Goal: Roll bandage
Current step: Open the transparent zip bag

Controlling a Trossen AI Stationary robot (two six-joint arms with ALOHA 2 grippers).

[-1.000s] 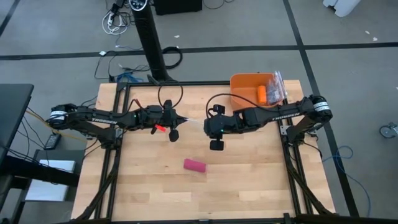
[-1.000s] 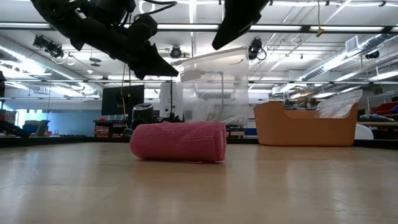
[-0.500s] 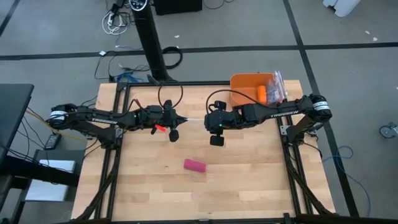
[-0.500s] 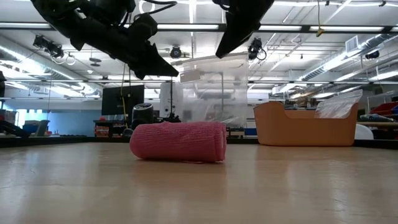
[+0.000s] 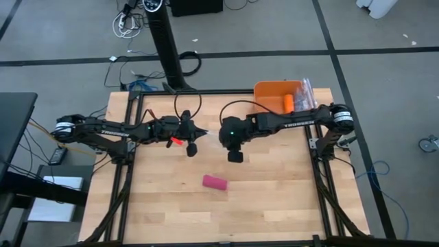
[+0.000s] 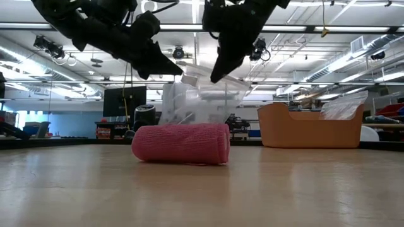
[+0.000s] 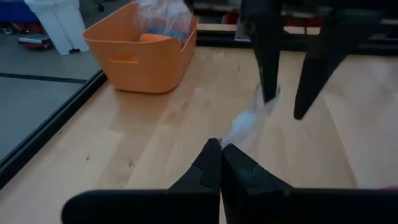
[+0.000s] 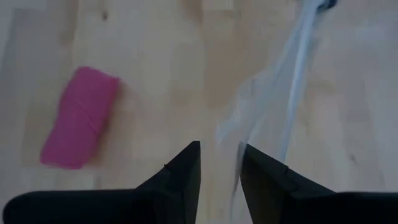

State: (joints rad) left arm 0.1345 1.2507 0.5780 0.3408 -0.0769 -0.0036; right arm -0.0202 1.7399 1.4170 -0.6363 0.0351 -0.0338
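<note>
The bandage (image 5: 215,182) is a short pink roll lying on its side on the wooden table, clear of both arms; it also shows in the low view (image 6: 182,144) and the right wrist view (image 8: 81,118). Above the table's middle, my left gripper (image 5: 204,130) is shut on a clear plastic bag (image 7: 249,121). My right gripper (image 5: 220,135) faces it closely, tilted down, its fingers apart. The film (image 8: 267,99) runs through the gap between them. My left gripper pinches one end of the clear bag (image 7: 229,142) between its two fingertips, coming nearly level from the table's left. The bag hangs slack and crumpled beyond them, clear of the table. My right gripper has the film (image 8: 239,146) between its parted fingers; I cannot tell whether they touch it.
An orange bin (image 5: 269,92) stands at the table's far right corner with a small orange roll (image 5: 289,103) and plastic packets (image 5: 306,92) in it. Bare wood lies around the bandage, toward the near edge.
My right gripper has moved toward the table's left, closer to my left gripper, and has sunk and tipped further down. The clear bag, stretched between the two grippers a second ago, now hangs crumpled and slack. The bandage has not moved.
</note>
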